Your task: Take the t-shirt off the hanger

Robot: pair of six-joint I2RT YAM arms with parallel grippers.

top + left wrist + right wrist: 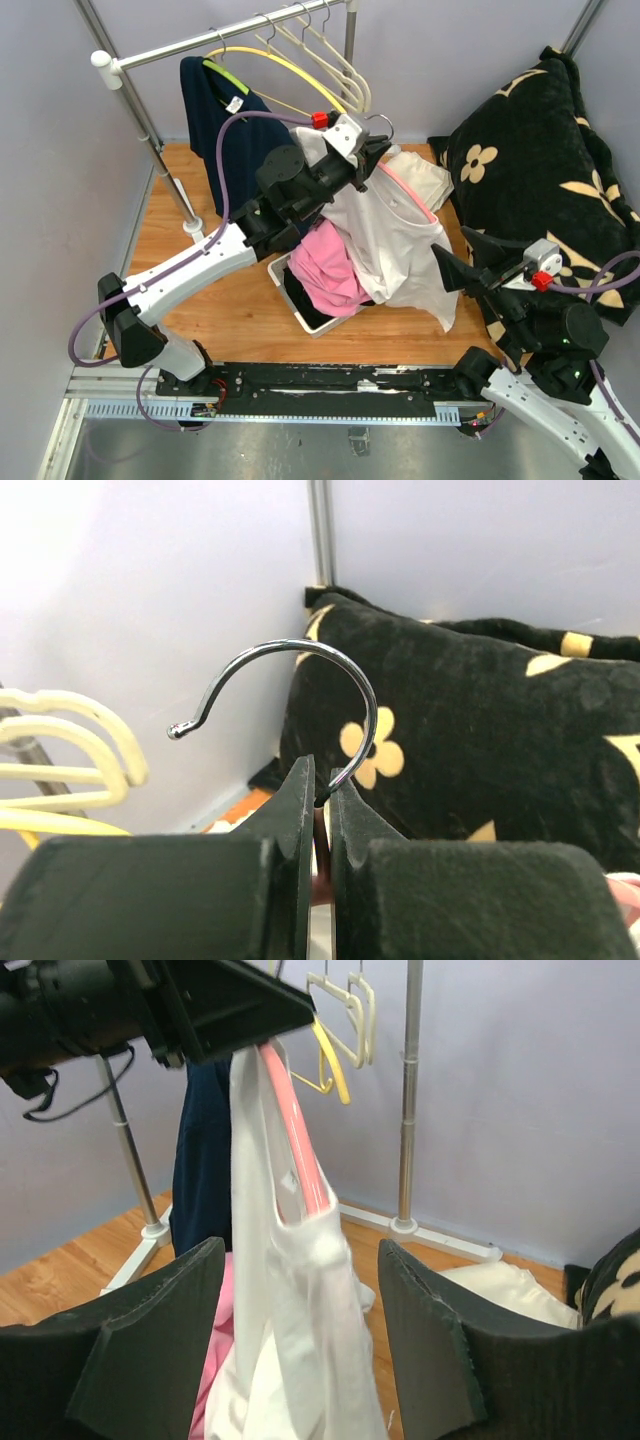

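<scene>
A white t-shirt (395, 245) hangs from a pink hanger (408, 192) held up over the wooden floor. In the right wrist view the pink hanger (297, 1135) arm runs down into the white t-shirt (300, 1360), whose neck fold bunches round its lower end. My left gripper (372, 150) is shut on the hanger's neck just below the metal hook (300, 675); in the left wrist view my left gripper (322, 798) has its jaws pressed close together on it. My right gripper (450, 243) is open; in the right wrist view my right gripper (300, 1255) has the shirt hanging just ahead of its spread fingers (160, 1330), not pinched.
A white basket (292, 303) with a pink garment (328, 268) stands below the shirt. A clothes rail (220, 38) carries cream hangers (320, 50) and a navy shirt (215, 115). A black flowered pillow (545, 170) fills the right side, with cream cloth (425, 175) beside it.
</scene>
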